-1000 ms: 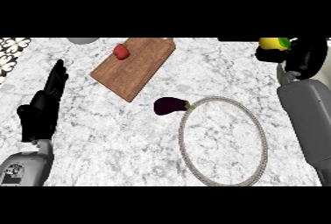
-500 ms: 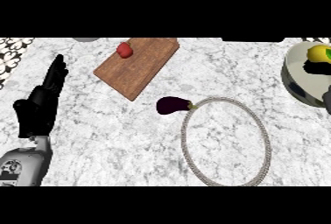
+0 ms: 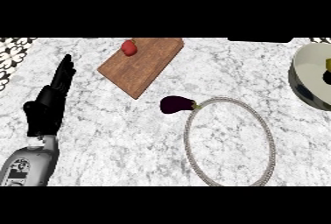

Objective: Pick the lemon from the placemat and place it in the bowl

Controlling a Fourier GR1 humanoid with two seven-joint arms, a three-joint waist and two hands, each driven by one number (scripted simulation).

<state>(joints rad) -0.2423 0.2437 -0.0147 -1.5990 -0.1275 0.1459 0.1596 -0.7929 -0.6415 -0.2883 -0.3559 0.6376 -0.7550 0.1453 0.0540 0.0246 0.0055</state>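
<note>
Resting at the view's left, the left hand [image 3: 50,103] stands with straight fingers pressed together, holding nothing; of the right hand only a fingertip shows. The bowl [image 3: 304,76] sits at the right edge, likely as the drop target; a yellowish sliver inside may be the lemon [image 3: 329,64].

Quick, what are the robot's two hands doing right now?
Left hand: open, fingers straight, resting at the counter's left, holding nothing.
Right hand: almost out of view, only a fingertip showing at the bowl.
</note>
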